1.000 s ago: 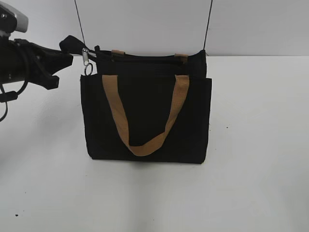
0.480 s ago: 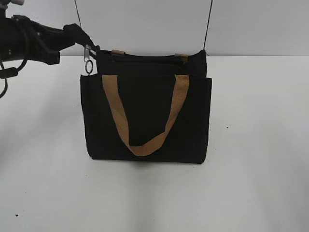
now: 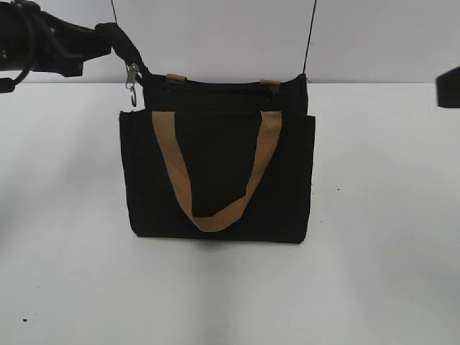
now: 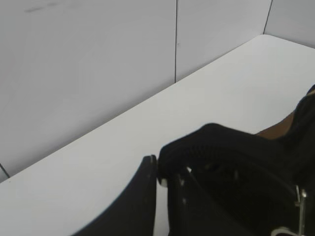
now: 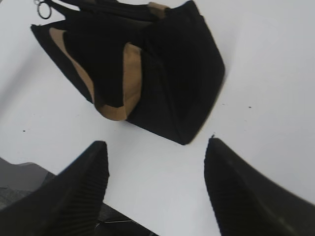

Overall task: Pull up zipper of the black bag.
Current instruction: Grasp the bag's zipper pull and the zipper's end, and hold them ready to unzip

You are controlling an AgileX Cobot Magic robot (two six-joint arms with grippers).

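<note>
Pinching the black bag's point(image 3: 215, 172) fabric tab at ten o'clock, our left fingers point(image 4: 162, 172) brace; right fingers point(image 5: 155, 189) wide, zipper point(image 3: 215, 86) seemingly unpulled.

We see bare white table point(image 3: 381, 215) all around the black bag point(image 3: 215, 180); the left gripper point(image 3: 122, 44) crowds its top-left corner.

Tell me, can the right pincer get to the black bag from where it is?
Probably yes. The right pincer hangs open off to the side, and only bare white table lies between it and the black bag. The left pincer grips the bag's far corner, out of its way.
</note>
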